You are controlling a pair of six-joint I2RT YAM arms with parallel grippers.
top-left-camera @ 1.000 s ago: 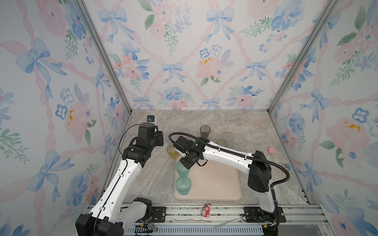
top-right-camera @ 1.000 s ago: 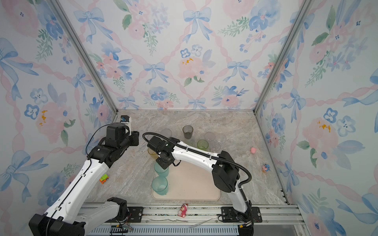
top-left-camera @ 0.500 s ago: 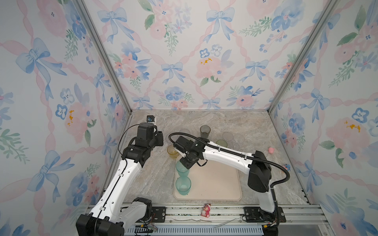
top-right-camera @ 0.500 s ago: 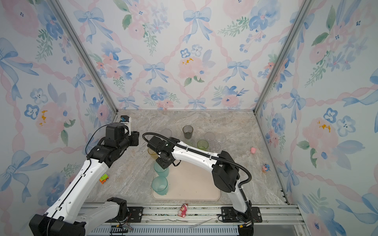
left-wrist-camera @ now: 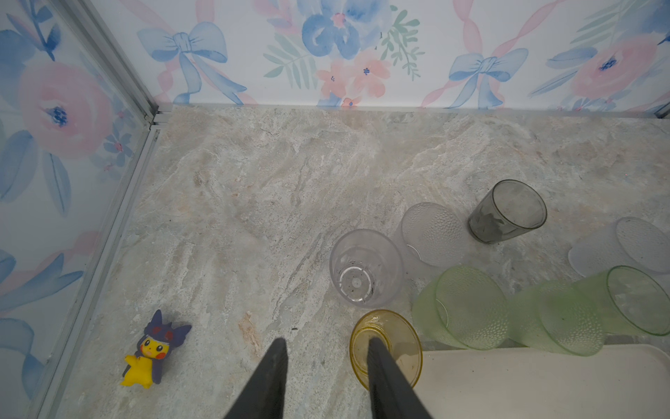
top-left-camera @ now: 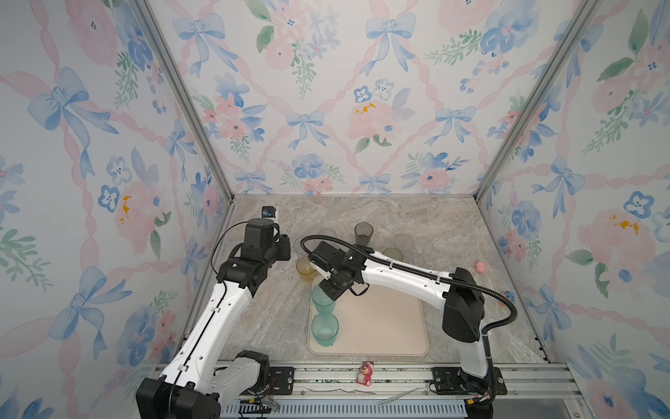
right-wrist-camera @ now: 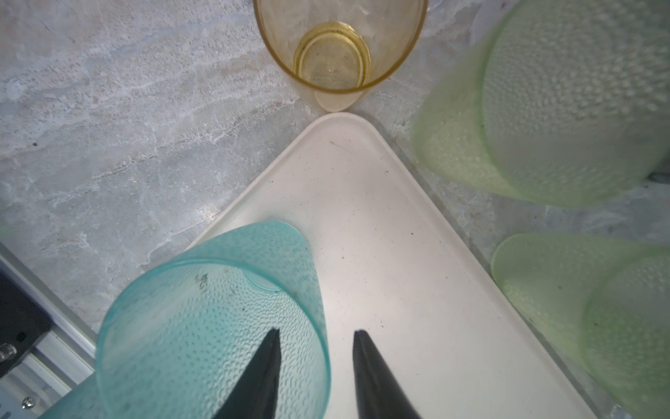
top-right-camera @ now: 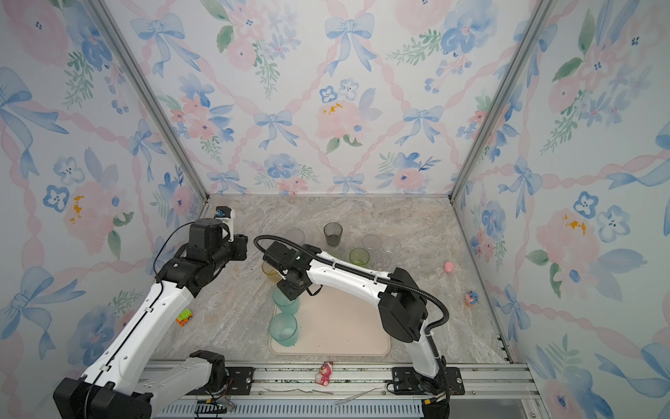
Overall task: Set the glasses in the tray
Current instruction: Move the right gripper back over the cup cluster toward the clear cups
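The cream tray (top-left-camera: 380,326) (top-right-camera: 344,326) lies at the front middle. Two teal glasses (top-left-camera: 325,328) (top-left-camera: 321,303) stand along its left edge. My right gripper (right-wrist-camera: 315,333) is open over the farther teal glass (right-wrist-camera: 217,308), one finger inside its rim and one outside, touching nothing. Just off the tray's far left corner stands a yellow glass (top-left-camera: 305,268) (left-wrist-camera: 402,341). My left gripper (left-wrist-camera: 326,344) is open high above the table. A grey glass (top-left-camera: 363,234), pale green glasses (left-wrist-camera: 467,308) (left-wrist-camera: 565,319) and clear glasses (left-wrist-camera: 366,268) (left-wrist-camera: 431,232) stand behind the tray.
A pink figurine (top-left-camera: 363,373) sits on the front rail. A yellow-and-purple toy (left-wrist-camera: 152,348) lies near the left wall, a toy car (top-right-camera: 184,317) under my left arm. Small toys (top-right-camera: 449,266) (top-right-camera: 470,298) lie at the right. Flowered walls close three sides.
My right gripper has opened and let go of the farther teal glass, which stands on the tray. My left gripper's jaws have narrowed a little.
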